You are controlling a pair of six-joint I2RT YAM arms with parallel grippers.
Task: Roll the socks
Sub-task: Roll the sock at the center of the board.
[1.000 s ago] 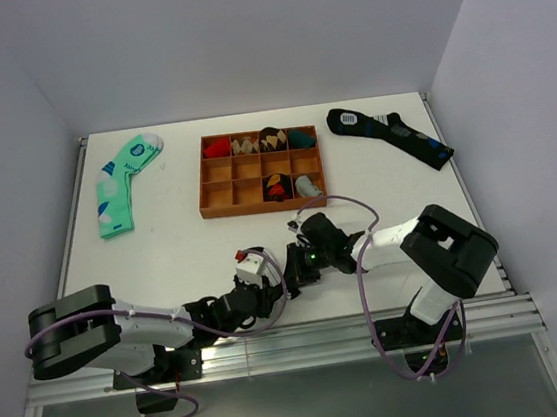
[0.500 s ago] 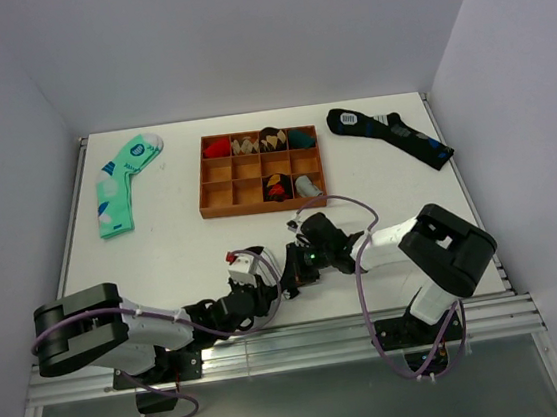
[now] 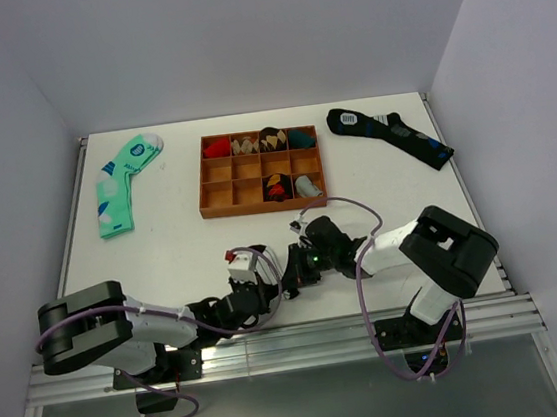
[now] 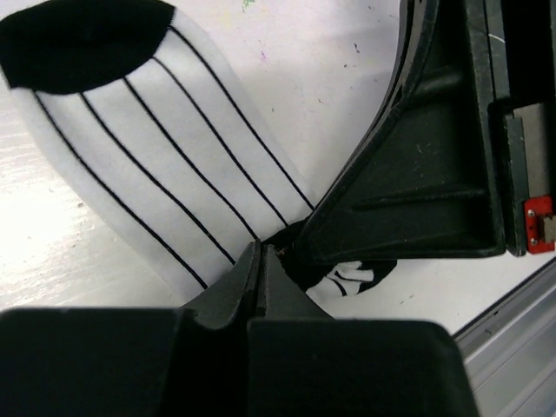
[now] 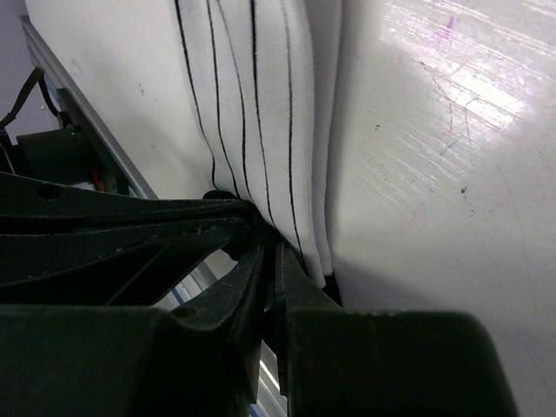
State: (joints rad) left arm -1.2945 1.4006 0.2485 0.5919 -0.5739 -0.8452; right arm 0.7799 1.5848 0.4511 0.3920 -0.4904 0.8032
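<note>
Short white sock with thin black lengthwise stripes (image 4: pixel 148 148), black at toe and cuff: lies on the white table (image 3: pixel 183 250), near edge, about centre, between the two arms. From above you barely see it, since both wrists cover it.

Left wrist view: foot spread flat, black toe pointing away from the fingers, stripes running straight. No coil in that stretch. A scrap of black cuff is bunched at the pinched end. Right wrist view shows layered edges there (image 5: pixel 261 104); fold or second sock, cannot tell.

Left gripper (image 4: pixel 261 261): fingers pressed together, nipping the striped sock at its cuff end. Right gripper (image 5: pixel 271 261): fingers likewise drawn tight on the same end, fabric caught between them. The two tools sit tip to tip, almost touching.

Judgement: rolling has scarcely started. You have the grasp and perhaps a first tuck; nearly the whole length remains to be turned toward the toe, then the roll released.

Far side, well apart: brown wooden compartment tray (image 3: pixel 218 185) holding a few rolled socks at centre, mint green blotched sock (image 3: pixel 115 187) far left, long black sock with blue patches (image 3: pixel 391 133) far right.
</note>
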